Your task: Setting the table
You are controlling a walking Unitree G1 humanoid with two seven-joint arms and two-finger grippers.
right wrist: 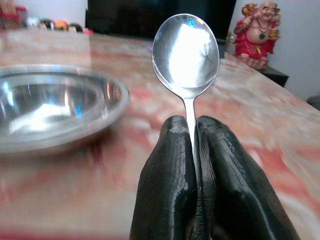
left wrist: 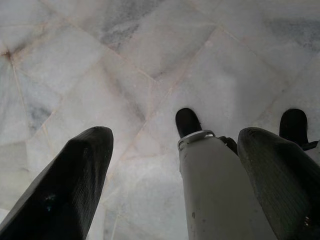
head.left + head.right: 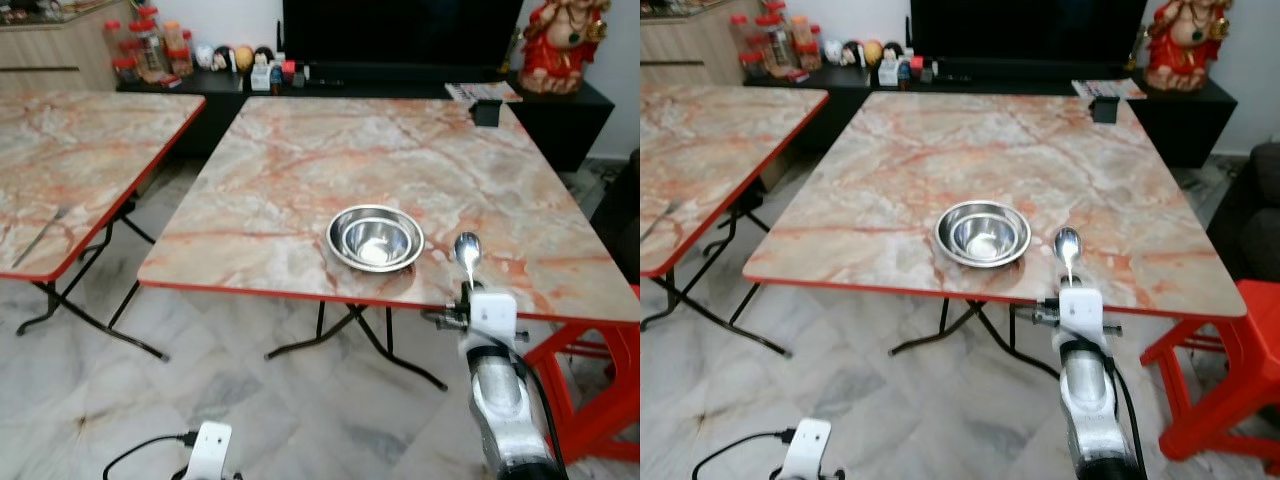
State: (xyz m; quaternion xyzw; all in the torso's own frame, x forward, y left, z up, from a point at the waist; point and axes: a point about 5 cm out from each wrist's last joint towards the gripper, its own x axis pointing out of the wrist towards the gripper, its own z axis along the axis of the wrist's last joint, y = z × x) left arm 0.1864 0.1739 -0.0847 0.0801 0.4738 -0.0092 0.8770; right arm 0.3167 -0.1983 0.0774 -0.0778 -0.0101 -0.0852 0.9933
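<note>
A steel bowl [image 3: 375,239] sits near the front edge of the marble-patterned table [image 3: 380,160]. My right gripper [image 1: 192,131] is shut on the handle of a steel spoon [image 1: 186,50], whose bowl end points up and forward. In the head views the spoon [image 3: 467,249] hovers over the table's front edge, just right of the bowl, with the right gripper [image 3: 468,292] below it. My left gripper [image 2: 175,150] hangs low over the floor with its fingers [image 2: 65,185] spread open and nothing between them.
A second marble table [image 3: 70,160] stands to the left with a fork [image 3: 40,236] on it. A red stool [image 3: 590,380] stands at the right under the table's corner. A dark TV cabinet [image 3: 400,90] with small items and a red statue [image 3: 558,45] lines the back wall.
</note>
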